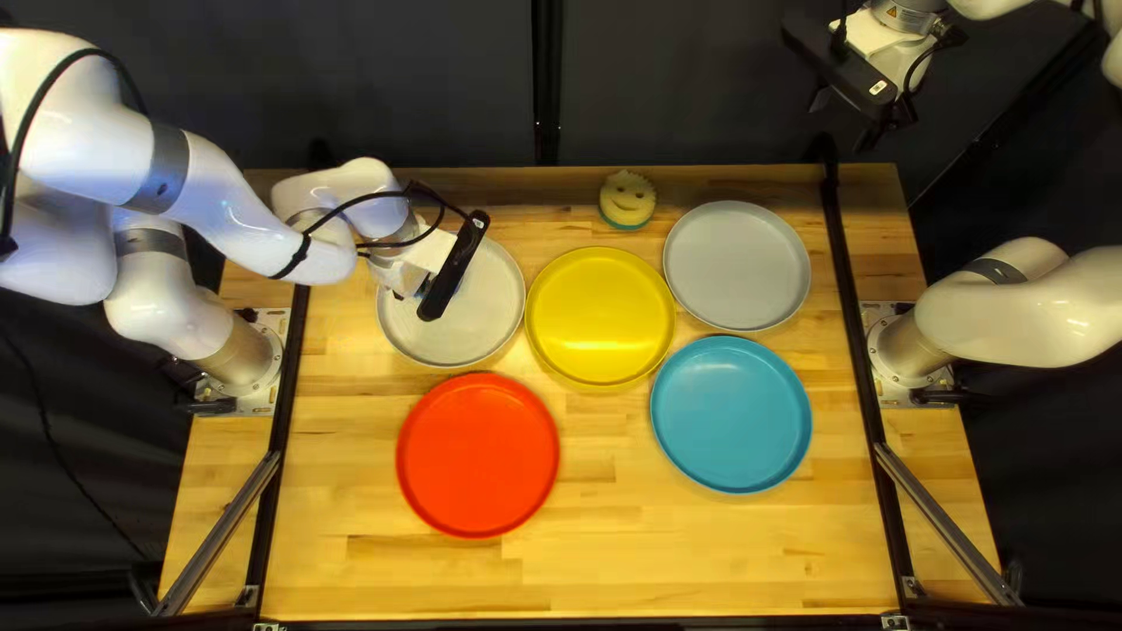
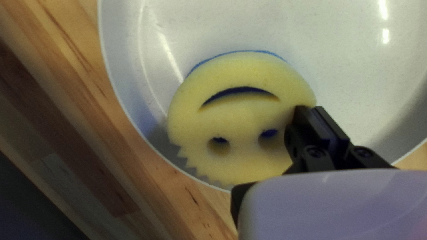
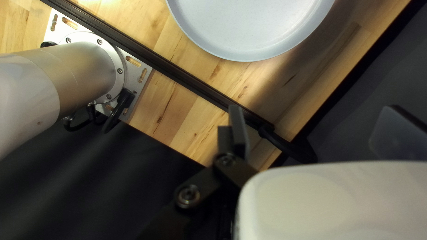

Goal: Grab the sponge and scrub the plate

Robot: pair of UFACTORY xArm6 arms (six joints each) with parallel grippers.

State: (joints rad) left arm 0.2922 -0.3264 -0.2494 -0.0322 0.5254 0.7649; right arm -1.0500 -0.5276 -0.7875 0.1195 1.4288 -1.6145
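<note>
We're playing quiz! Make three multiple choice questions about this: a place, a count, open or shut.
1. The left wrist view's yellow foam sponge is:
A) under B) inside C) beside the white round plate.

2. Round plates on the wooden table:
A) three B) four C) five

3. The right black gripper is:
A) open B) shut on sponge C) shut on plate

1 B: the plate's rim curves beyond it.
2 C: white, yellow, grey, blue, red, in the top left view.
3 A: its fingers stand apart.
</note>
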